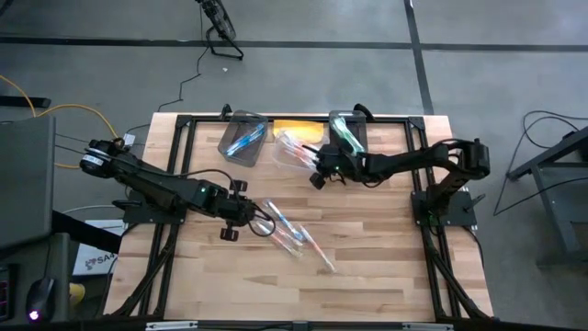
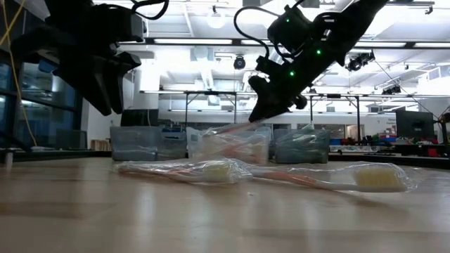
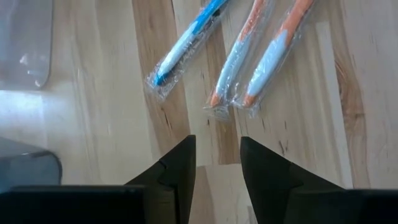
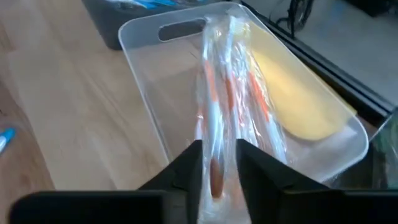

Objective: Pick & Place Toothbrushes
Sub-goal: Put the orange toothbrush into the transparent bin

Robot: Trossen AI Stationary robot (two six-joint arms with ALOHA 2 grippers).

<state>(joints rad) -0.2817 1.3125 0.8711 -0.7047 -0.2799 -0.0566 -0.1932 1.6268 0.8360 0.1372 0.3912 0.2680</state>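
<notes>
While the right gripper (image 4: 219,163) hangs over the near end of the clear bin (image 4: 143,93) at the far middle of the wooden surface (image 1: 367,276), its fingers (image 4: 180,171) stand slightly apart with a wrapped orange-and-white toothbrush (image 4: 214,118) lying between them; whether they press on the wrapper or have let go cannot be told. That toothbrush rests lengthwise in the clear bin beside other wrapped orange ones (image 4: 255,99), and a pale yellow patch (image 4: 298,106) shows through the bin's floor. Next to it on the left arm's side stands a dark bin (image 1: 241,138) with blue toothbrushes inside, and on the other side a third bin (image 1: 347,133) holds green ones. The left gripper (image 3: 217,155) hovers above the middle of the surface, its fingers (image 3: 177,165) apart and holding nothing. Just ahead of them lie three wrapped toothbrushes flat on the wood: a blue one (image 3: 186,43) and, near it, two orange-and-white ones (image 3: 255,56) side by side, touching. From above, this loose group (image 1: 292,234) stretches from the left gripper toward the near right part of the surface, well apart from the bins.
</notes>
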